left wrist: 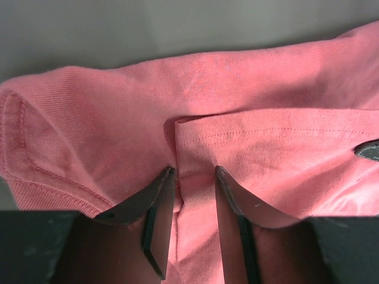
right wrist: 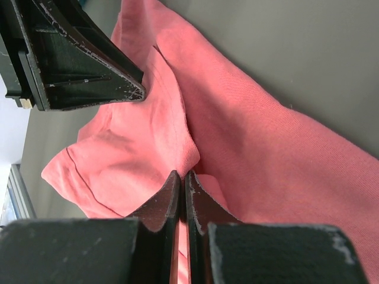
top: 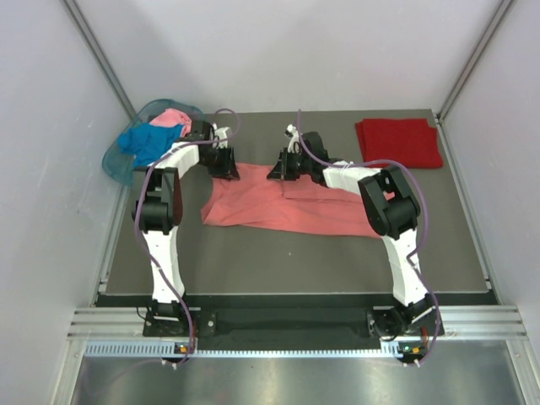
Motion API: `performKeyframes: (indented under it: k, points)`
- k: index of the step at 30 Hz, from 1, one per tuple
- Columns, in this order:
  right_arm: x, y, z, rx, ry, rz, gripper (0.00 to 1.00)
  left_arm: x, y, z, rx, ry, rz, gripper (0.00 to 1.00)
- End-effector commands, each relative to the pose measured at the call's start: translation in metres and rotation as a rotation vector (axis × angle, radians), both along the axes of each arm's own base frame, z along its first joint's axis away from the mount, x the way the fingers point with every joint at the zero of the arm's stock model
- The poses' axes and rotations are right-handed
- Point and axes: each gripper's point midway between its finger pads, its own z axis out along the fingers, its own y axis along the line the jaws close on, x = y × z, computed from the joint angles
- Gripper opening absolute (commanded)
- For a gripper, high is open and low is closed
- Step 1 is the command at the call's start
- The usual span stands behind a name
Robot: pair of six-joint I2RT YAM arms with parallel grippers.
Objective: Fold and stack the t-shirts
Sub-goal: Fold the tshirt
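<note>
Teal basket [top: 110, 162] at the far-left corner of the tabletop has the bright blue shirt [top: 148, 142] and the light pink shirt [top: 171, 116] stuffed in it, and the dark red shirt [top: 398, 142] sits folded at the far-right corner. The salmon shirt [top: 270, 207] lies spread across the middle. The right gripper [right wrist: 182, 175] is clamped tight on a fold of it, while the left gripper [left wrist: 195, 170] has its jaws partway apart, straddling a hem edge without pinching it.

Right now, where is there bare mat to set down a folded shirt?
Bare mat: the near strip between the salmon shirt and the arm bases, and the right side below the dark red shirt. Crowded: the basket corner far left, and the middle, around the left gripper and right gripper.
</note>
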Motion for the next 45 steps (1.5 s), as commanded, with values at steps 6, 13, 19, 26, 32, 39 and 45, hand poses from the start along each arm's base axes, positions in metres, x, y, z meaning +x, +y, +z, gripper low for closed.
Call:
performKeyframes:
  k: [6,13,19,26,32,39,45]
  points:
    - [0.008,0.002,0.053,0.070,-0.106,0.008,0.03,0.003,-0.001,0.004,0.013,-0.022,-0.017,0.38]
    - [-0.001,0.011,0.070,0.156,-0.120,0.069,0.25,0.004,-0.002,0.000,0.011,-0.015,-0.015,0.04]
    - [-0.012,0.017,0.082,0.235,-0.112,0.119,0.29,0.011,-0.004,0.013,0.008,-0.045,0.001,0.00]
    - [-0.021,0.020,0.091,0.302,-0.118,0.163,0.24,0.016,-0.008,0.031,0.024,-0.101,0.006,0.00]
    - [-0.007,0.008,0.081,0.258,-0.109,0.080,0.00,0.024,-0.017,0.058,-0.017,-0.215,-0.008,0.00]
    - [0.014,-0.025,0.080,0.130,-0.164,-0.104,0.00,0.034,-0.027,0.075,-0.061,-0.340,-0.050,0.00]
    - [0.017,-0.036,0.074,0.083,-0.154,-0.149,0.00,0.043,-0.033,0.066,-0.085,-0.349,-0.065,0.00]
